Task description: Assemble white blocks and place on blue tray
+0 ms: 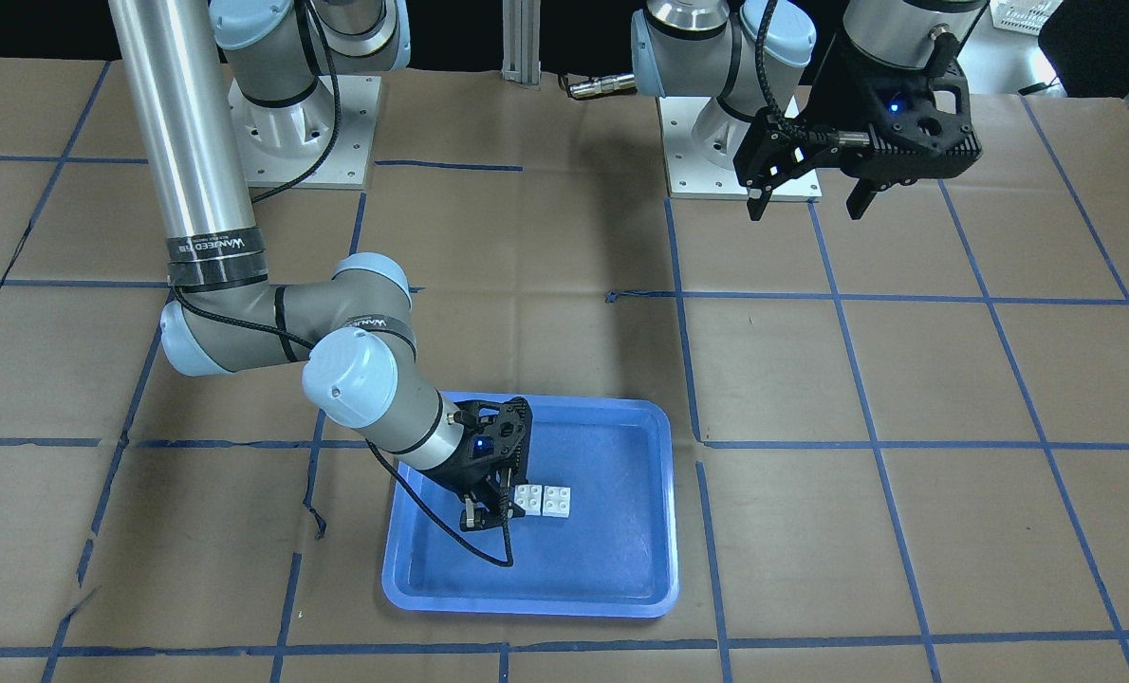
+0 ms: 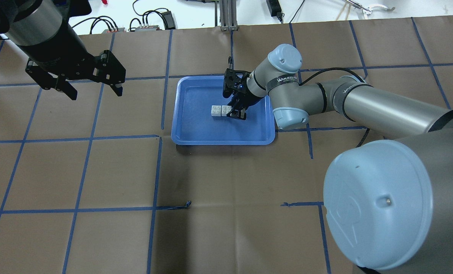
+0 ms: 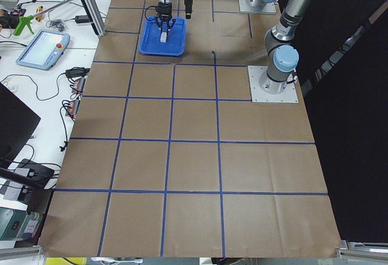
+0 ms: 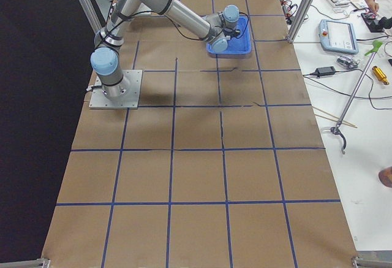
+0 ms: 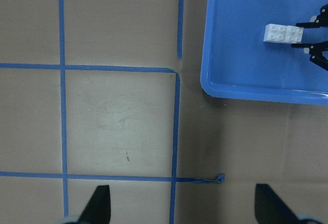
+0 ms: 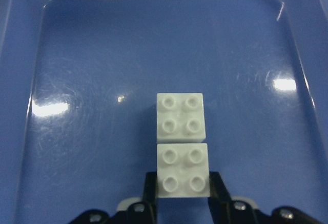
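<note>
Two white blocks (image 1: 543, 500) lie side by side, studs up, touching each other, on the floor of the blue tray (image 1: 527, 607). My right gripper (image 1: 489, 505) is low in the tray with its fingers on either side of the nearer block (image 6: 182, 175). In the right wrist view the fingers (image 6: 150, 185) touch that block's sides. The far block (image 6: 179, 119) is free. The blocks (image 2: 221, 110) and tray (image 2: 222, 142) also show overhead. My left gripper (image 2: 93, 89) is open and empty, high over the table, well left of the tray.
The table is covered in brown paper with a grid of blue tape. The two arm bases (image 1: 304, 133) stand at the robot's side. Loose tape ends stick up near the tray (image 5: 220, 178). Benches with tools flank the table in the side views.
</note>
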Available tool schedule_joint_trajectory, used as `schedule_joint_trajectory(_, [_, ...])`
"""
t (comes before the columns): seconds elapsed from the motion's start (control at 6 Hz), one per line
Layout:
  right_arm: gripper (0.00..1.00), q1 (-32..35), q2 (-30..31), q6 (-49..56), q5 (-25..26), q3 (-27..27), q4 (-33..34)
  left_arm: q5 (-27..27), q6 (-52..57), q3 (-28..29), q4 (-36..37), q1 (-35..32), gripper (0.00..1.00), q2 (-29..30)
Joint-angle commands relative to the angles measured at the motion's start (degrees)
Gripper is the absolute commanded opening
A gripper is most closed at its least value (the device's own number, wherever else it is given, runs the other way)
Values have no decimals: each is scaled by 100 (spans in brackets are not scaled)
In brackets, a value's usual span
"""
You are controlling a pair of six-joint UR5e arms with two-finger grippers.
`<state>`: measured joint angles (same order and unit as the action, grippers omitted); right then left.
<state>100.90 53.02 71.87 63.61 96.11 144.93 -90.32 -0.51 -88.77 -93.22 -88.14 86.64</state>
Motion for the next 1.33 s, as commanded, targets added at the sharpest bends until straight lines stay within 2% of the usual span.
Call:
schedule_joint_trajectory(0.0, [34, 0, 6, -15, -15, -5, 0, -38, -19, -9, 6, 24, 99, -33])
schedule_joint_trajectory(0.17, [37, 0, 6, -15, -33, -5, 0, -30, -28, -9, 32, 33, 99, -33])
schedule_joint_trajectory(0.67, [38, 0, -2, -15, -42, -5, 0, -47, 7, -9, 32, 16, 99, -42])
schedule_joint_trajectory(1.0, [48, 0, -2, -15, -59, -5, 0, -47, 24, -9, 50, 16, 99, -59])
schedule_joint_trajectory(1.17, [48, 0, -2, -15, -59, -5, 0, -47, 24, -9, 50, 16, 99, -59])
